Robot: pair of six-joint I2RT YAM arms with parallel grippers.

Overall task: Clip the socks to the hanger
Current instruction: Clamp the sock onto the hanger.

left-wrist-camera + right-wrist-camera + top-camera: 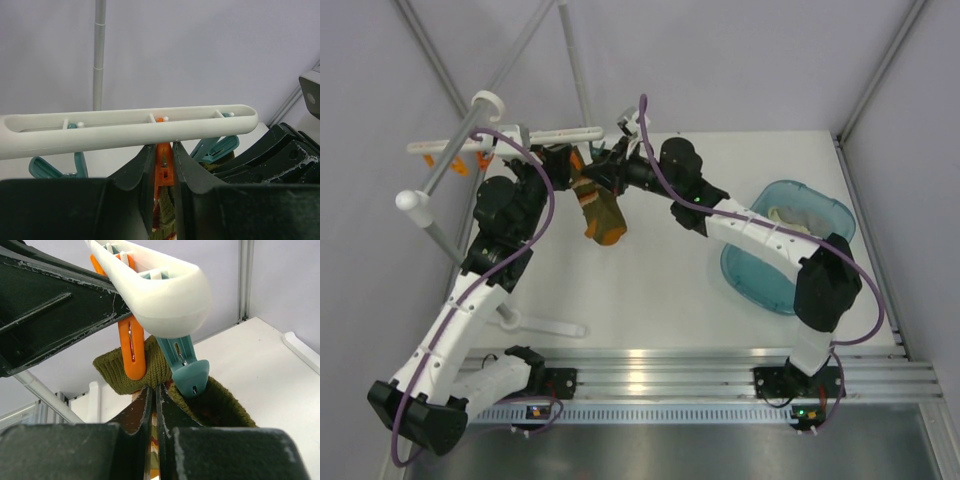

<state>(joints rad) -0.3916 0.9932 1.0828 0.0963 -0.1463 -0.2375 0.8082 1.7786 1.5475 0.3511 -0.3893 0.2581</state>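
Observation:
The white hanger (520, 138) hangs at the back left, with orange and teal clips under it. One olive-brown sock (602, 210) with orange-red stripes dangles below its right end. In the left wrist view my left gripper (163, 146) is shut on an orange clip (164, 167) just under the hanger bar (125, 127), with the sock (167, 215) below it. In the right wrist view my right gripper (155, 388) is shut on the sock's cuff (162, 362), right under an orange clip (132, 352) and a teal clip (189, 369). Both grippers (560, 162) (603, 175) meet at the sock.
Thick grey-white poles with round caps (486, 102) (410, 200) hold the hanger at the left, and a white stand foot (545, 324) lies on the table. A blue basin (748, 270) at the right holds something pale. A metal rail (720, 375) runs along the near edge.

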